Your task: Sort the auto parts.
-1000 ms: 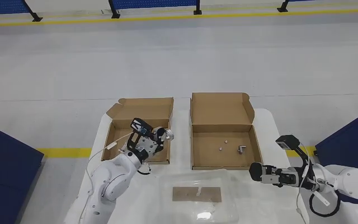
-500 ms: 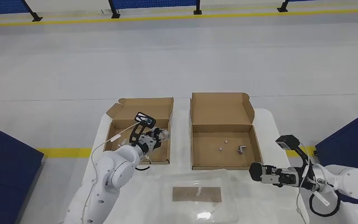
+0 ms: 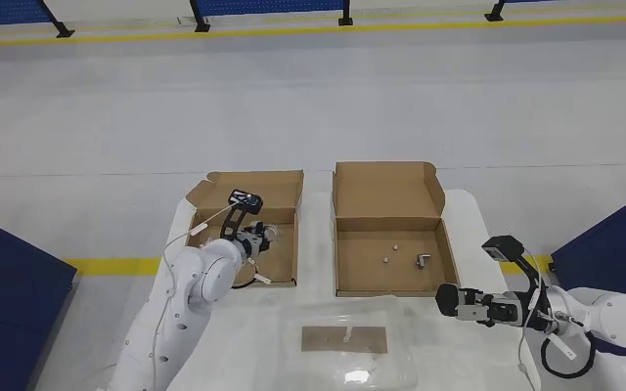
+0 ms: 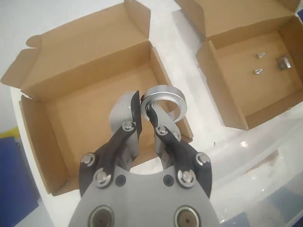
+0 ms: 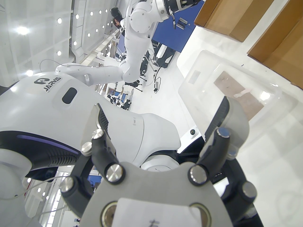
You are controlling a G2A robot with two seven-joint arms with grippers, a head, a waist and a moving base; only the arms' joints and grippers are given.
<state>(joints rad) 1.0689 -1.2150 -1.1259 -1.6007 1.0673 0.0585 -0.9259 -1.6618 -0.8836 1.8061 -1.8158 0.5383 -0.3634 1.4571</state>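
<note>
My left gripper (image 4: 144, 106) is shut on the rim of a silver metal ring (image 4: 165, 100), one finger inside it and one outside. It hangs over the right side of the left cardboard box (image 4: 78, 100), whose floor is bare. From above, the ring (image 3: 270, 234) and the left gripper (image 3: 258, 238) sit over that box (image 3: 210, 246). The right cardboard box (image 3: 393, 256) holds two small bolts (image 4: 258, 71) and a small metal bracket (image 4: 283, 63). My right gripper (image 5: 163, 116) stands open and holds nothing, over the table's right front part (image 3: 442, 299).
A clear plastic tray (image 3: 354, 342) lies at the table's front, with a brown panel under it. Both boxes have their lids folded back, standing up at the far side. A blue cabinet (image 3: 29, 293) is left of the table.
The left arm has carried the ring left and slightly back, from the box's right wall to over the box's inside. The right arm has stayed still.
</note>
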